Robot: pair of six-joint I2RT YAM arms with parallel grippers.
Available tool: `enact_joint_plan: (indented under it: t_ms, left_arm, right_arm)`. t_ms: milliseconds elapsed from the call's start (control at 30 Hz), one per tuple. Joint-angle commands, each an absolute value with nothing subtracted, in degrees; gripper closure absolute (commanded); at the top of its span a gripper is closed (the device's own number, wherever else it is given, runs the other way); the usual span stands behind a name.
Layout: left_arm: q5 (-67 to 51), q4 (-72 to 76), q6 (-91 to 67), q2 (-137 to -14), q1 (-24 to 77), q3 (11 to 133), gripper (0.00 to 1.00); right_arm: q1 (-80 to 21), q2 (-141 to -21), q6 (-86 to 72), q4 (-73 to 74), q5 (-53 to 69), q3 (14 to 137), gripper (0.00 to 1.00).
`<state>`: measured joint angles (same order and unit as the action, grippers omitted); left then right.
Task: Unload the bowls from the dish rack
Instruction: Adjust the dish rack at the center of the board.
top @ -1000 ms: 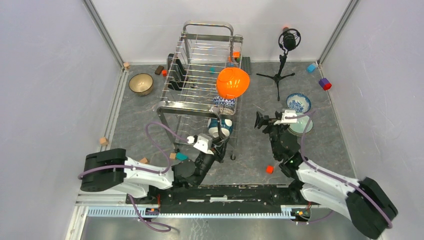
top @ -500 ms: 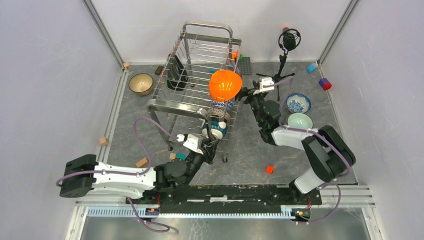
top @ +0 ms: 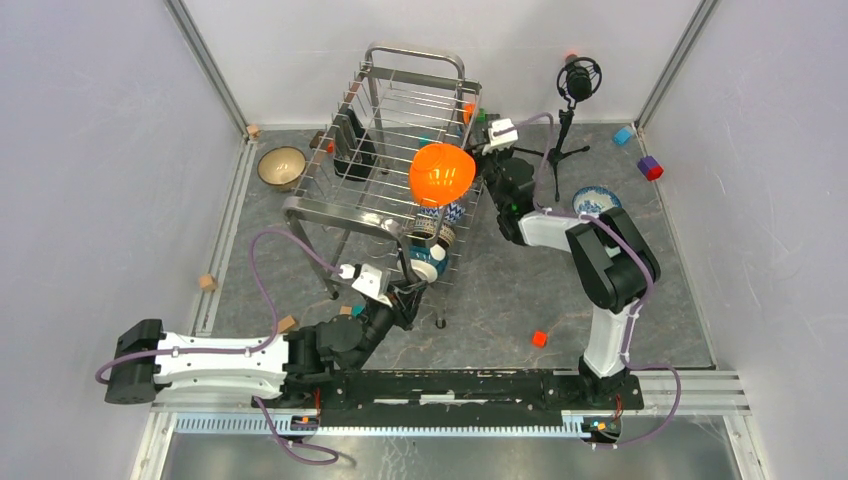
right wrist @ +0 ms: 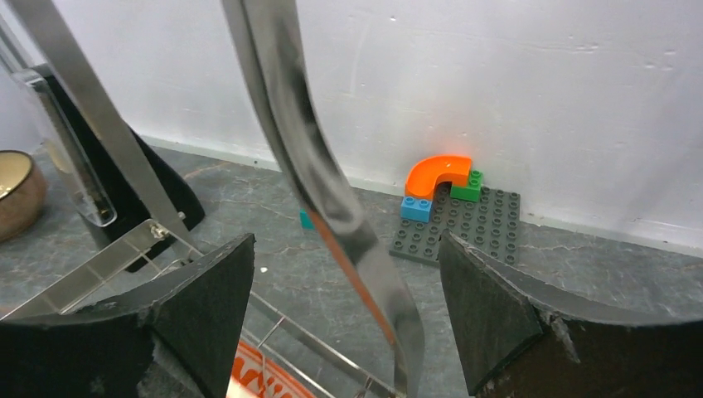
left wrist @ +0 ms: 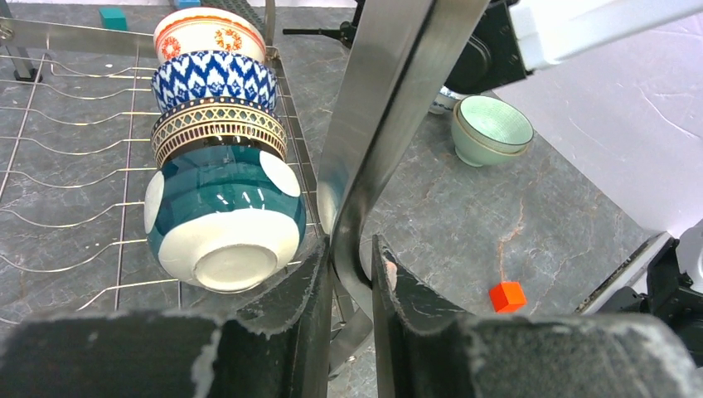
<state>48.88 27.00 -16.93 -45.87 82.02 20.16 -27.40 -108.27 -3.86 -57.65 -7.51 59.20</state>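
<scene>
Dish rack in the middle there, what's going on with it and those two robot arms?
Both arms are at the dish rack, neither holding a bowl. The left gripper is shut on the steel band at its near end, beside a row of patterned bowls inside. The right gripper is open, straddling a steel bar at the far end. An orange bowl sits up top. A brown bowl and a pale green bowl are out on the table.
</scene>
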Motion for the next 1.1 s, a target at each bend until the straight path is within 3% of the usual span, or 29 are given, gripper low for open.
enact_joint_plan:
  t_ms: [0,167,367,600,1067]
  left_arm:
    - [48.08,18.51,-20.39,-44.39,82.0,22.21,0.98]
    - [48.84,14.95,-22.64,-42.36,82.13,22.24,0.98]
    - [50.2,10.71,-24.3,-39.31,82.16,22.34,0.98]
    - [54.16,6.53,-23.99,-34.69,82.16,21.35,0.98]
    - [65.82,-4.77,-25.38,-26.89,82.05,21.71,0.96]
  right_arm:
    - [-26.77,-111.93,-1.45,-54.15,-5.0,66.4,0.16]
    - [-26.19,-114.92,-1.55,-52.77,-5.25,69.66,0.32]
    - [-25.97,-114.58,-4.05,-52.66,-5.49,68.64,0.71]
    - [-26.0,-107.8,-4.22,-53.01,-5.37,61.17,0.98]
    - [-26.67,-84.6,-10.54,-45.66,-11.72,37.5,1.0]
